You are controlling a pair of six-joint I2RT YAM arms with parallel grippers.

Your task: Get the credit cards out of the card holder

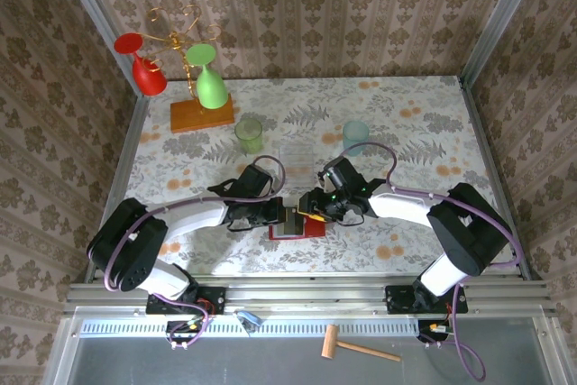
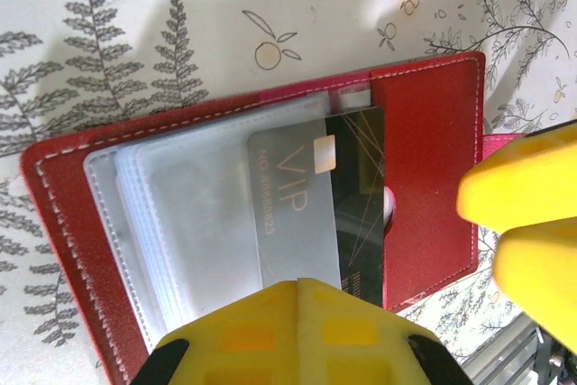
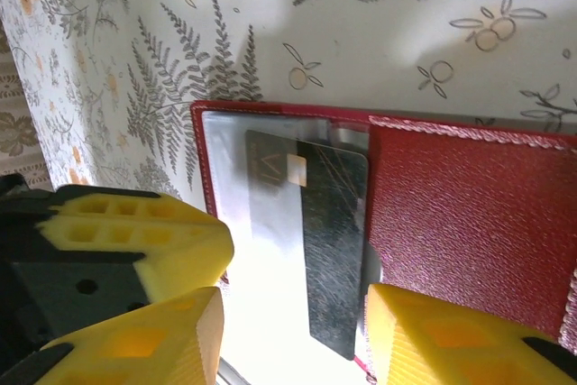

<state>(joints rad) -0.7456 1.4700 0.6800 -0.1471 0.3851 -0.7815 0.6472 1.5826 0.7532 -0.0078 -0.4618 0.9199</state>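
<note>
Red leather-look on card holder (image 2: 433, 123), spread open & flat on table (image 2: 180, 15) near front edge, midway btwn the two arms. Inside: stack of cloudy plastic sleeves (image 2: 180, 214) on left half, w/ one of the credit cards (image 2: 359, 214) partway out toward red flap on right. Dark w/ gold lines at bare end, grey w/ "VIP" lettering & chip under sleeve. Left gripper (image 2: 297, 313) shut tight, nothing btwn jaws, tip at edge of sleeves, overlapping card's end in left wrist view; reads as a hold-down. Right gripper (image 2: 491, 225) over right flap, jaws partly apart, holding nothing; in right wrist view, bare end of card btwn its fingers, but can't tell if touching it w/ either pad. Expect card to be thin, stiff, v. light, slick-faced; no fragility worry, though, lying flat on flap, w/ no side to pinch. Expect more drag from snug sleeve than from card's own weight. Holder itself light & floppy, apt to slide or fold up w/ any pull, so pin firmly on sleeve side. Best hold: bare dark end, one pad under edge & one on top once lifted a touch. Or press down on face & drag toward flap, along sleeve axis, till enough overhang for a pinch. Avoid gripping through plastic: soft, slippery, would bring sleeve along. Pull straight, no twist, to avoid jamming corners in pocket.
</note>
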